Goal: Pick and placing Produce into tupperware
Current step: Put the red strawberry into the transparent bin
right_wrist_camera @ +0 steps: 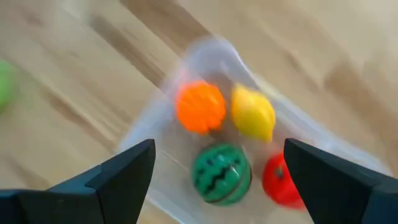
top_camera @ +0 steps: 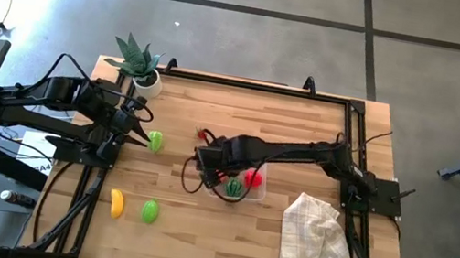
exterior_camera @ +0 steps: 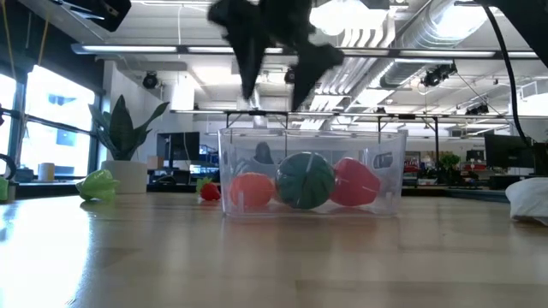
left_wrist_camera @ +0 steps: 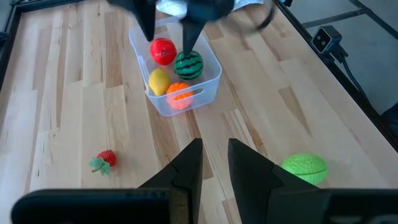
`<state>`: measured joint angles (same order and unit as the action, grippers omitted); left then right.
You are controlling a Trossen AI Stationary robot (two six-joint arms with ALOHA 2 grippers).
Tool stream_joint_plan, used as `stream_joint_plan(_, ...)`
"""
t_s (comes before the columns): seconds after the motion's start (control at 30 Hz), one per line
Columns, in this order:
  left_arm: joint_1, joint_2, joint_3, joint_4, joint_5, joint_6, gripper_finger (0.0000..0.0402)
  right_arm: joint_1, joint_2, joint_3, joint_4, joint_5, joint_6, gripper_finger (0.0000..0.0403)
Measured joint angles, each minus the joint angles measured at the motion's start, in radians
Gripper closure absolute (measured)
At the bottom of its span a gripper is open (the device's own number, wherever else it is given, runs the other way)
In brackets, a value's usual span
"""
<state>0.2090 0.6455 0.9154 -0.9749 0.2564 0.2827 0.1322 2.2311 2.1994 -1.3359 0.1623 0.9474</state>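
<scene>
The right tool (right_wrist_camera: 217, 168) hangs wide open and empty over the tupperware (left_wrist_camera: 208, 84). The left tool (left_wrist_camera: 214, 168), nearly closed, holds nothing. The banana (top_camera: 116, 203) looks light, rigid and slick; grip it across its middle.

Even, bright light falls on the wooden bench (top_camera: 195, 235) in the overhead view, with only soft, short shadows under the arms and no harsh glare. In the low view, ceiling lamps (exterior_camera: 342, 17) and a window (exterior_camera: 51, 120) at the side shine from behind, so the right end effector (exterior_camera: 272, 85) reads as a dark, slightly smeared silhouette above the tupperware (exterior_camera: 312, 141), whose clear walls catch pale reflections. The near bench surface is soft and out of focus there. The right wrist view is heavily motion-blurred: the orange (right_wrist_camera: 200, 107) and the wood grain streak. The left wrist view is sharp and evenly lit.
</scene>
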Motion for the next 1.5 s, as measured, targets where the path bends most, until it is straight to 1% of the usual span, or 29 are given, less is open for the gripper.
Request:
stream_joint_plan(0.1, 0.000, 0.000, 0.000, 0.000, 0.000, 0.000, 0.0334, 0.019, 0.000, 0.086, 0.021, 0.092, -0.136, 0.0056)
stream_joint_plan(0.2, 0.000, 0.000, 0.000, 0.000, 0.000, 0.000, 0.0334, 0.038, 0.000, 0.135, 0.068, 0.189, -0.282, 0.0056)
stream_joint_plan(0.23, 0.000, 0.000, 0.000, 0.000, 0.000, 0.000, 0.0334, 0.041, 0.000, 0.143, 0.086, 0.203, -0.329, 0.0056)
stream_joint_plan(0.37, 0.000, 0.000, 0.000, 0.000, 0.000, 0.000, 0.0334, 0.035, -0.001, 0.143, 0.190, 0.202, -0.493, 0.0056)
stream_joint_plan(0.43, 0.000, 0.000, 0.000, 0.000, 0.000, 0.000, 0.0334, 0.018, -0.001, 0.129, 0.235, 0.178, -0.552, 0.0056)
stream_joint_plan(0.53, 0.000, 0.000, 0.000, 0.000, 0.000, 0.000, 0.0334, -0.020, -0.001, 0.100, 0.289, 0.094, -0.616, 0.0057)
stream_joint_plan(0.6, 0.000, 0.000, 0.000, 0.000, 0.000, 0.000, 0.0334, -0.048, -0.001, 0.075, 0.328, 0.058, -0.661, 0.0062)
stream_joint_plan(0.77, 0.000, 0.000, 0.000, 0.000, 0.000, 0.000, 0.0334, -0.115, 0.000, 0.029, 0.437, 0.012, -0.774, 0.0092)
stream_joint_plan(0.9, 0.000, 0.000, 0.000, 0.000, 0.000, 0.000, 0.0334, -0.163, 0.000, -0.003, 0.451, 0.001, -0.839, 0.0110)
stream_joint_plan(1.1, 0.000, 0.000, 0.000, 0.000, 0.000, 0.000, 0.0334, -0.226, 0.000, -0.069, 0.438, -0.015, -0.884, 0.0114)
stream_joint_plan(1.2, 0.000, 0.000, 0.000, 0.000, 0.000, 0.000, 0.0334, -0.249, 0.000, -0.116, 0.452, -0.021, -0.853, 0.0114)
stream_joint_plan(1.23, 0.000, 0.000, 0.000, 0.000, 0.000, 0.000, 0.0334, -0.257, 0.000, -0.133, 0.461, -0.041, -0.849, 0.0114)
stream_joint_plan(1.3, 0.000, 0.000, 0.000, 0.000, 0.000, 0.000, 0.0334, -0.273, 0.000, -0.183, 0.513, -0.093, -0.846, 0.0114)
stream_joint_plan(1.33, 0.000, 0.000, 0.000, 0.000, 0.000, 0.000, 0.0334, -0.279, 0.000, -0.209, 0.535, -0.103, -0.840, 0.0115)
stream_joint_plan(1.5, 0.000, 0.000, 0.000, 0.000, 0.000, 0.000, 0.0334, -0.296, 0.001, -0.320, 0.676, -0.113, -0.851, 0.0123)
